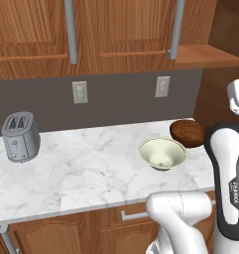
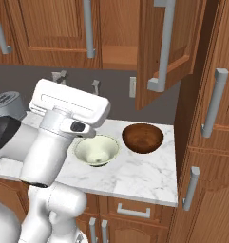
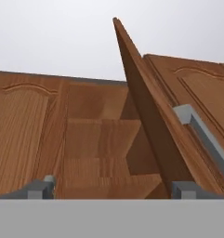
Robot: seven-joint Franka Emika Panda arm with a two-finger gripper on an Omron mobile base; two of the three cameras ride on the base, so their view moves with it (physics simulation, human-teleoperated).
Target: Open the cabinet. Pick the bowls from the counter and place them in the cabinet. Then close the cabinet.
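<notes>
The cabinet (image 2: 118, 54) has its right door (image 2: 163, 47) swung out toward me and its left door (image 2: 54, 33) shut. Its wooden shelf (image 1: 205, 55) lies bare. In the hand view I look up into the cabinet (image 3: 104, 139) past the open door's edge (image 3: 141, 102). On the counter (image 1: 81, 168) the pale cream bowl (image 1: 162, 153) (image 2: 97, 150) sits beside the dark brown bowl (image 1: 188, 133) (image 2: 142, 137), which lies nearer the wall. My gripper's white hand (image 2: 71, 107) hovers in front of the counter, facing the cabinet, open and holding nothing.
A silver toaster (image 1: 21, 136) stands at the counter's left. A tall wooden unit with grey handles (image 2: 208, 128) walls off the right end. Two wall outlets (image 1: 80, 92) sit on the grey backsplash. Drawers (image 2: 130, 209) run below the counter.
</notes>
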